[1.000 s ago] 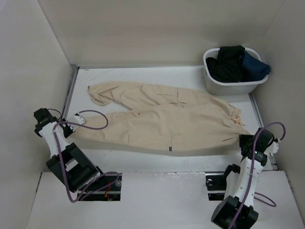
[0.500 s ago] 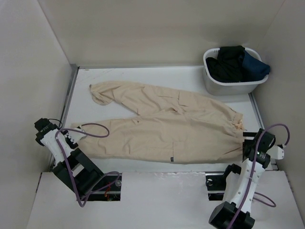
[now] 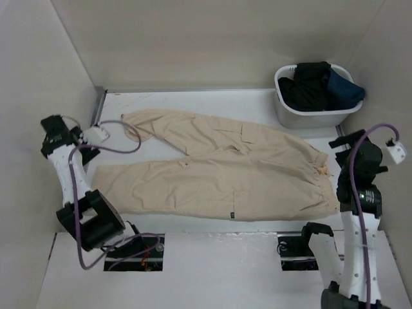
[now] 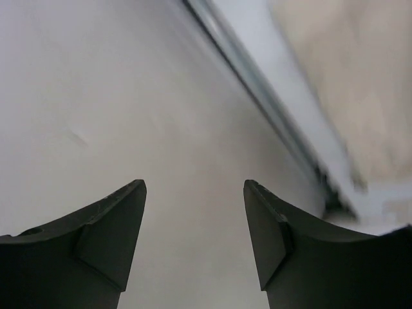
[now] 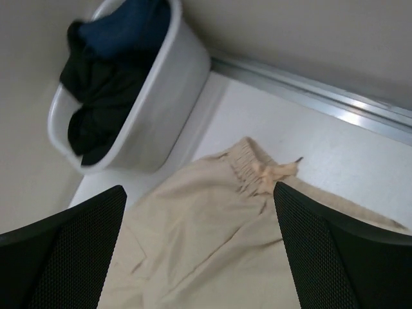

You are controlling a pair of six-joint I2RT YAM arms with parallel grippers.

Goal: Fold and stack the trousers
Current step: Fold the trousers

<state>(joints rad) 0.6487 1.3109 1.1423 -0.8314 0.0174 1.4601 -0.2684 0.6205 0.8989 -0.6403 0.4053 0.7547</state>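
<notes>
Now, on my left, my left gripper (image 4: pixel 193 187) hangs spread and empty, facing the side wall (image 4: pixel 96 96) beside the table's metal rail (image 4: pixel 270 112). The trousers (image 3: pixel 225 174) lie flat across the table (image 3: pixel 193 100), with leg ends toward my left and the gathered waistband (image 5: pixel 248 164) toward my right. Behind the waistband stands a white basket (image 3: pixel 315 117) holding dark garments (image 3: pixel 312 84). My right gripper (image 5: pixel 199 188) is raised above the waistband, fingers wide apart, gripping nothing.
</notes>
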